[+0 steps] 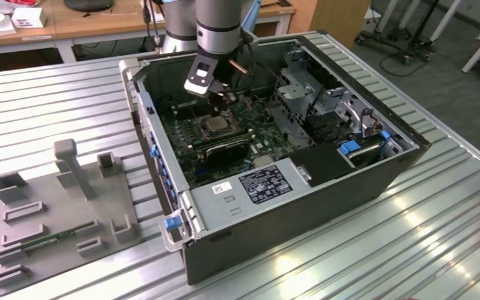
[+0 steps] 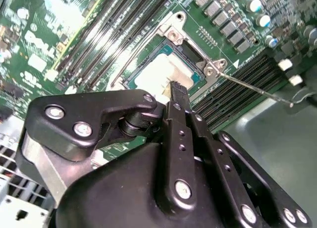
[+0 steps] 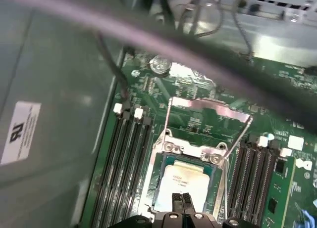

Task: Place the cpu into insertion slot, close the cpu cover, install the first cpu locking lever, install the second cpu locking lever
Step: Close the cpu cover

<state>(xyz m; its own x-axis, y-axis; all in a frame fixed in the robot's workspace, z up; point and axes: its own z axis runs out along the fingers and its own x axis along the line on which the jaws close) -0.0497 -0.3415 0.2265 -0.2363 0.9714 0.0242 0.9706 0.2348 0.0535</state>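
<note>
The cpu [image 3: 187, 181] lies flat in the insertion slot [image 3: 159, 188], pale and square; in the second wrist view the cpu [image 2: 161, 72] shows just past my fingertips. My gripper [image 3: 181, 201] hangs right above the cpu's near edge, its two black fingers pressed together with nothing between them. The cpu cover [image 3: 210, 109] stands tilted up, open, on its hinge beyond the socket. One thin wire locking lever [image 2: 255, 91] sticks out sideways, unlatched. In the exterior view my gripper [image 1: 220, 100] hovers over the insertion slot [image 1: 217, 125] inside the open computer case.
Long black memory slots [image 3: 126, 159] flank the socket on both sides. The case walls [image 1: 152, 144] and a drive cage [image 1: 307, 94] box in the green motherboard [image 1: 252, 140]. A grey fixture plate [image 1: 57, 212] lies on the ribbed metal table at the exterior view's left.
</note>
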